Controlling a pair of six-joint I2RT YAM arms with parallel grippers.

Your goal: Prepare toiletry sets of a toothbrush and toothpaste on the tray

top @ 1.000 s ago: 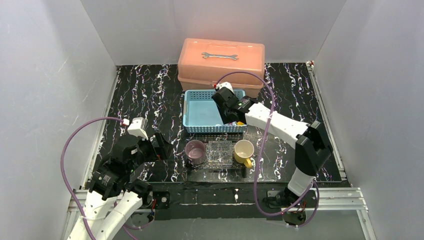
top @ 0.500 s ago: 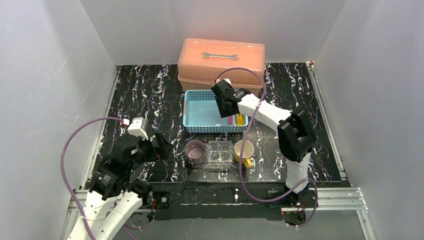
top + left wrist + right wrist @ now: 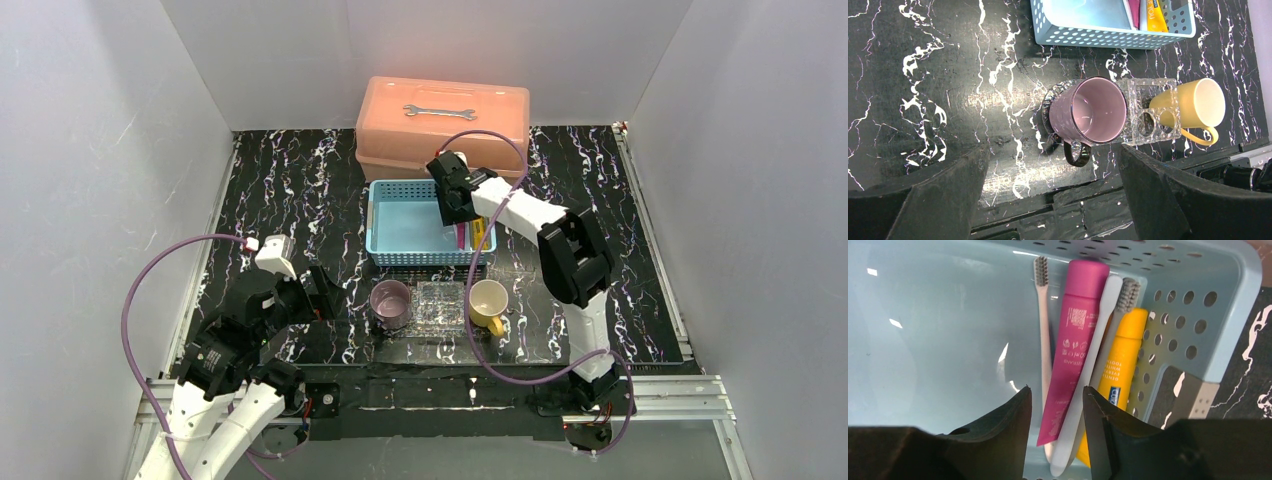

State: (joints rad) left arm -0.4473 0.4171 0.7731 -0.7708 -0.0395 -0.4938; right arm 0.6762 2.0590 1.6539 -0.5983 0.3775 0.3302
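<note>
Right jaws part-open astride smooth magenta tube (image 3: 1073, 340); it, yellow tube (image 3: 1125, 360) and thin pale toothbrushes (image 3: 1042, 315) crowd perforated blue basket's (image 3: 1233, 315) right wall; clear knobbly tray (image 3: 1153, 87) sits on counter (image 3: 948, 75) between mugs (image 3: 1098, 110); left jaws wide open.

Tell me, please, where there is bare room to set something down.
Free: the basket floor from its left wall to the toothbrushes; the table left of the basket. Crowded: the basket's right wall, with both tubes, and the tray between the mugs.
</note>
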